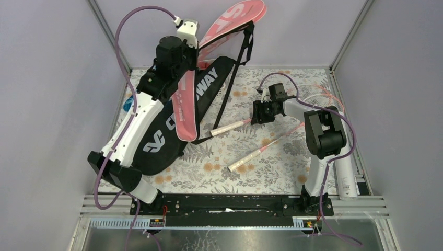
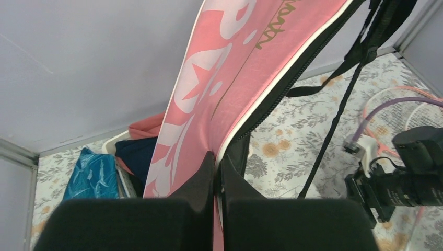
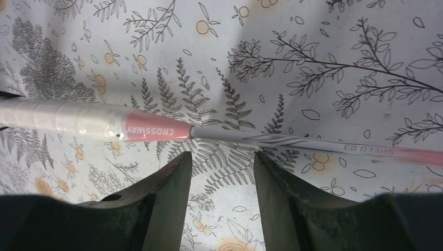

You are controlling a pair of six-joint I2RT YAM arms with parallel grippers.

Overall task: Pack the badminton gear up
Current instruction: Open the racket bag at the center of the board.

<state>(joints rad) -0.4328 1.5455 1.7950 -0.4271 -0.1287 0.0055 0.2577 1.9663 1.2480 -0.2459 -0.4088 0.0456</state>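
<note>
The racket [image 3: 156, 130] being worked on has a white-wrapped grip and a pink cone lettered CROSSWAY. It lies flat on the floral surface [image 1: 271, 172], with its grip end toward the bags and its thin shaft running off to the right. The right pincer [image 3: 223, 157] hovers just above the point where grip meets shaft. Its jaws stand about half apart with nothing between them, and the shaft lies just past the fingertips, apparently untouched. Farther left, the left pincer [image 2: 217, 162] is clamped tight on the edge of the pink bag [image 1: 235, 18], holding it lifted with its zip edge showing. The black bag [image 1: 167, 130] sprawls beneath it. The step in hand looks like picking up this racket to slide it into the raised pink bag. The next move calls for lowering until the jaws straddle the slim handle, closing squarely on it, then carrying it across to the bag's opening. Counted, there are two rackets, the second racket [image 1: 251, 158] lying loose nearer the arms. There are also two bags and one shuttlecock tube [image 1: 347, 183] at the right edge.
</note>
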